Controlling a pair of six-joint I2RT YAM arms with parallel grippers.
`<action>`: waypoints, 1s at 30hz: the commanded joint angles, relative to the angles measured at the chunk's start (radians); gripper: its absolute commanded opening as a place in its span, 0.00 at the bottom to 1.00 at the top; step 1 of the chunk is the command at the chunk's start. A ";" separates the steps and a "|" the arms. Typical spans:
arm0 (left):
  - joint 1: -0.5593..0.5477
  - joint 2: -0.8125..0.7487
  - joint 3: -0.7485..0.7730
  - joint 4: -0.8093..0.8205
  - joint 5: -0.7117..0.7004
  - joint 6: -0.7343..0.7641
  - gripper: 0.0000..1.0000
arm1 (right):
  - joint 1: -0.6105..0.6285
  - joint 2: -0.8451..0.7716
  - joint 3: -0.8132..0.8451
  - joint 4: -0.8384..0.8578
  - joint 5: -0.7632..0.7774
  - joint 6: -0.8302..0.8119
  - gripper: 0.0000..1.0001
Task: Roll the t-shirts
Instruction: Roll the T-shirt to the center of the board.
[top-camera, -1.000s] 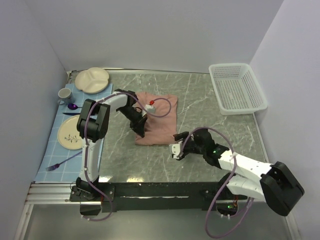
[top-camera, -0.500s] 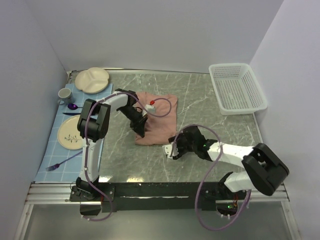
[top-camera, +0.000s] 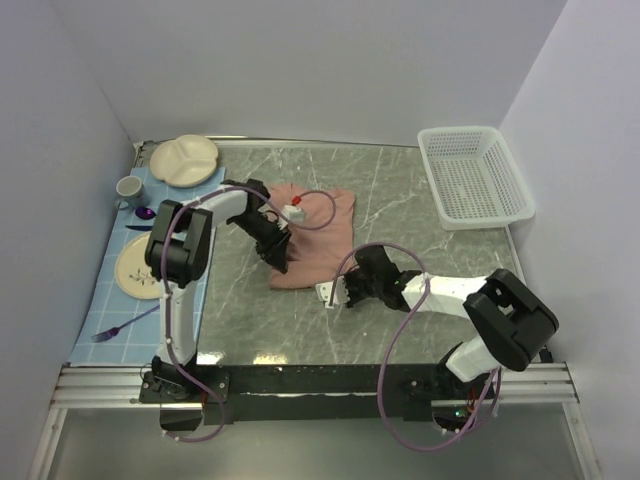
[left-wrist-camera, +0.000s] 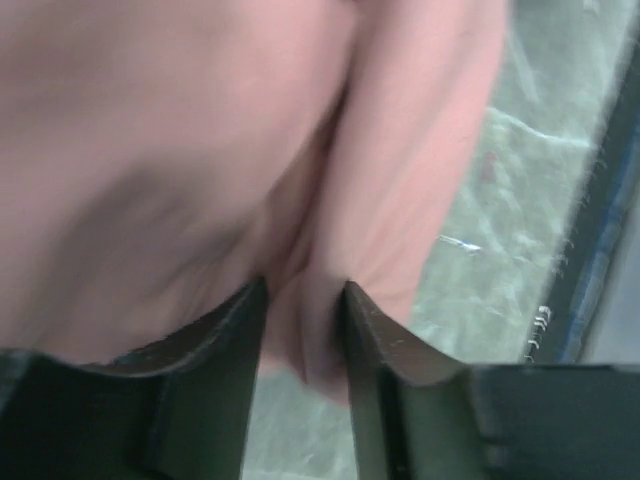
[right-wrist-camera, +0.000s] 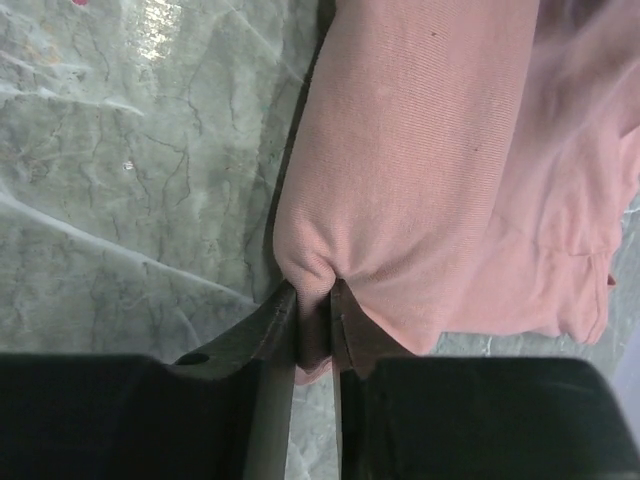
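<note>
Right end effector closing on t-shirt (top-camera: 325, 250)

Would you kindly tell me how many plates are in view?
2. A cream divided plate at the far-left corner; a patterned plate nearer on the blue mat, partly covered by the left arm. None seem hidden.
</note>
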 joint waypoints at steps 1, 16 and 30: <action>0.093 -0.310 -0.152 0.328 -0.152 -0.222 0.47 | 0.000 -0.022 -0.026 -0.055 -0.015 0.028 0.19; -0.299 -1.087 -1.028 1.061 -0.522 -0.083 0.58 | -0.018 0.008 0.097 -0.186 -0.057 0.097 0.14; -0.336 -0.874 -1.091 1.221 -0.535 0.032 0.56 | -0.024 0.027 0.120 -0.201 -0.055 0.111 0.15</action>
